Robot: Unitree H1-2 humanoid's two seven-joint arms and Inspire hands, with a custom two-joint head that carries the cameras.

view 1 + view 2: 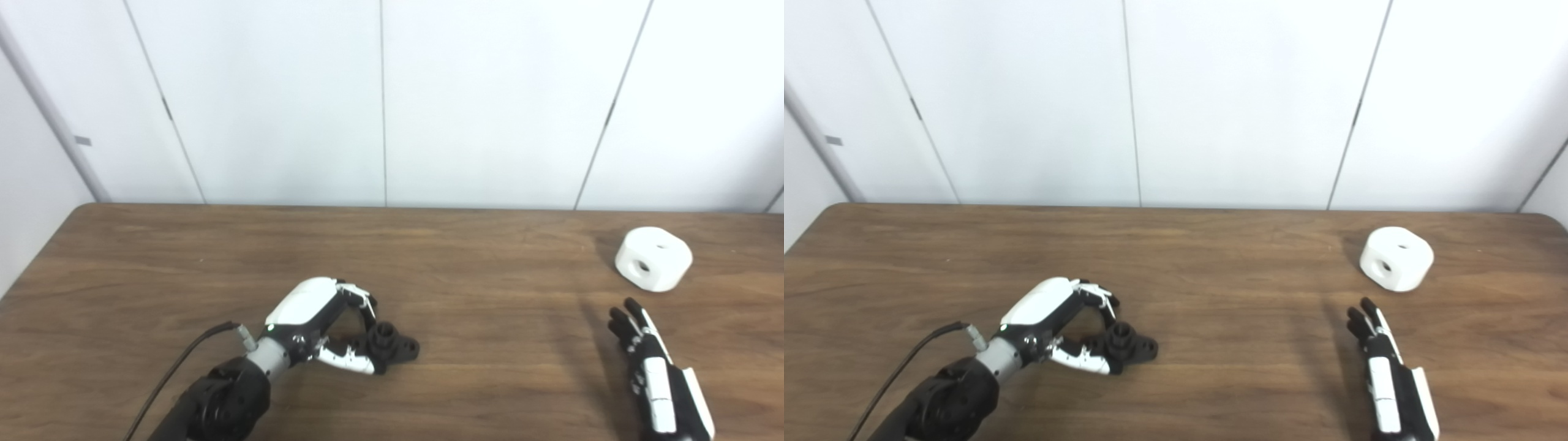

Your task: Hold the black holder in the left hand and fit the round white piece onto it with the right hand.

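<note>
The black holder [395,346] lies on the wooden table [490,257] left of the middle, a short round post standing up from its flat base. My left hand [318,324] is curled around the holder's left end, fingers behind the post and thumb against the front of the base. The round white piece [653,258] sits at the far right of the table, with a hole in its side and one on top. My right hand [649,367] is open with fingers straight, pointing toward the white piece and stopping a little short of it, holding nothing.
A black cable [177,367] runs from my left wrist toward the table's front edge. White wall panels [380,104] stand right behind the table's back edge. The table's left edge [37,257] slants away at the far left.
</note>
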